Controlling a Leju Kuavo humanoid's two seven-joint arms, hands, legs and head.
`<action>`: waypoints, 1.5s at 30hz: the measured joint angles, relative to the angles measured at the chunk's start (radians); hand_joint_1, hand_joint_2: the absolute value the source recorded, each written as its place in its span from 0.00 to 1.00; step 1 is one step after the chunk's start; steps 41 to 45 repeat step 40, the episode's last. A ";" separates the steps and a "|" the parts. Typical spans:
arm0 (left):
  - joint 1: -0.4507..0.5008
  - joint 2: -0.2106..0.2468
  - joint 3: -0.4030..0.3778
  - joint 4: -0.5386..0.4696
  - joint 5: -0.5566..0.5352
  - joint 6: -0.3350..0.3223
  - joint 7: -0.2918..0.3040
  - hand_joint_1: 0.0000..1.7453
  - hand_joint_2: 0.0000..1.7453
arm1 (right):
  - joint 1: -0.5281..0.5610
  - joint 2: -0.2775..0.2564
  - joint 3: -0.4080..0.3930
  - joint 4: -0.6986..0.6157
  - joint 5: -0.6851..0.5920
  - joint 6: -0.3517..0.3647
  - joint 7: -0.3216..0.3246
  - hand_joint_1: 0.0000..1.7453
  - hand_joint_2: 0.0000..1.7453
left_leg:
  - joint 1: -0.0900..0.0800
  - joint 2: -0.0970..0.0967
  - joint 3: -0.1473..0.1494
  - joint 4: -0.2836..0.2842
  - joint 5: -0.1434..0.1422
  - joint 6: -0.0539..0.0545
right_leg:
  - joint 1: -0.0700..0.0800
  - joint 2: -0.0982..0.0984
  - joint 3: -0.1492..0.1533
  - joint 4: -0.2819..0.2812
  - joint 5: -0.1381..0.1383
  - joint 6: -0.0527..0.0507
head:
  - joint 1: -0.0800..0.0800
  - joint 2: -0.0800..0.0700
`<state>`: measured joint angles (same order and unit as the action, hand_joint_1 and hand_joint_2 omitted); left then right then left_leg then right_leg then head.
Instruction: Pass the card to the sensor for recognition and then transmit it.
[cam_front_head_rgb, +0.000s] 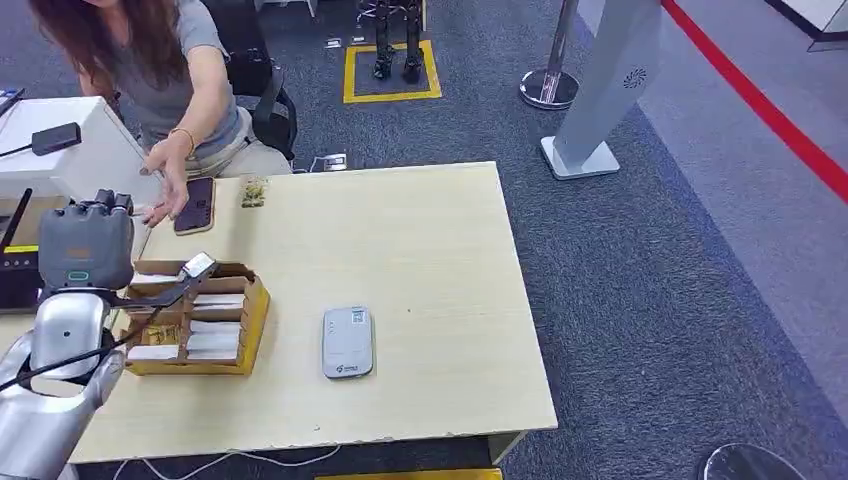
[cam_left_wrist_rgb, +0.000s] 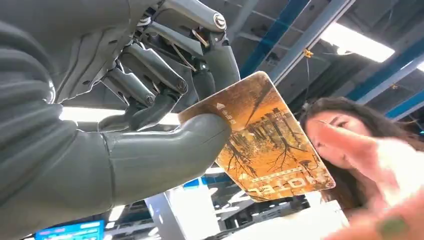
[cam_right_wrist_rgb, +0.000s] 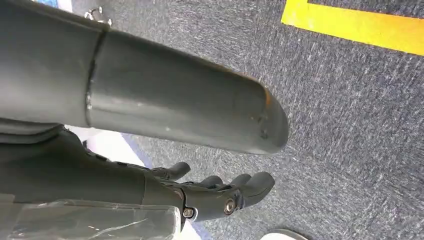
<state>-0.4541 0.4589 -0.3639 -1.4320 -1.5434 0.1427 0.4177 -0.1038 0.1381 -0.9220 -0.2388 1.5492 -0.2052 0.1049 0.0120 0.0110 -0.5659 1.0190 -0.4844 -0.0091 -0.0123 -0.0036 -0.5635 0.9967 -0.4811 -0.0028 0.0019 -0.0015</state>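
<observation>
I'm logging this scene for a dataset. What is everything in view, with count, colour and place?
Table: one, pale wood, centre.
Card box: one, yellow, table's left part, holding white cards.
Sensor: one, grey, flat on table right of box.
Phone: one, dark, table's far left corner.
Small card: one, yellowish, beside phone.
Card: one, orange-brown, held in left hand.
Person: one, grey top, seated behind table, hand reaching out.
Left hand: grey, raised by box, thumb and fingers pinching the card.
Right hand: dark, hanging over grey carpet, holding nothing.

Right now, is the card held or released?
Held: the left hand pinches the card between thumb and fingers, off the table.
</observation>
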 joint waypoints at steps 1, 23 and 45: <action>-0.005 -0.001 0.003 0.007 0.000 0.002 -0.002 1.00 1.00 | 0.000 0.000 0.000 0.002 0.000 0.000 0.000 0.00 0.00 | 0.000 0.000 0.000 0.000 0.000 0.000 | 0.000 0.000 0.000 0.000 0.000 0.000 | 0.000 0.000; -0.023 -0.043 0.095 0.047 0.000 0.070 -0.077 0.00 1.00 | 0.003 0.000 0.000 0.006 -0.002 -0.002 -0.003 0.00 0.00 | 0.000 0.000 0.000 0.000 0.000 0.000 | 0.000 0.000 0.000 0.000 0.000 0.000 | 0.000 0.000; 0.056 -0.283 0.374 -0.096 0.367 -0.025 -0.418 0.00 1.00 | 0.021 0.000 -0.008 0.006 -0.008 -0.013 -0.002 0.00 0.00 | -0.001 0.000 -0.001 0.000 0.000 0.000 | 0.000 0.000 0.000 -0.001 0.000 0.000 | 0.000 0.000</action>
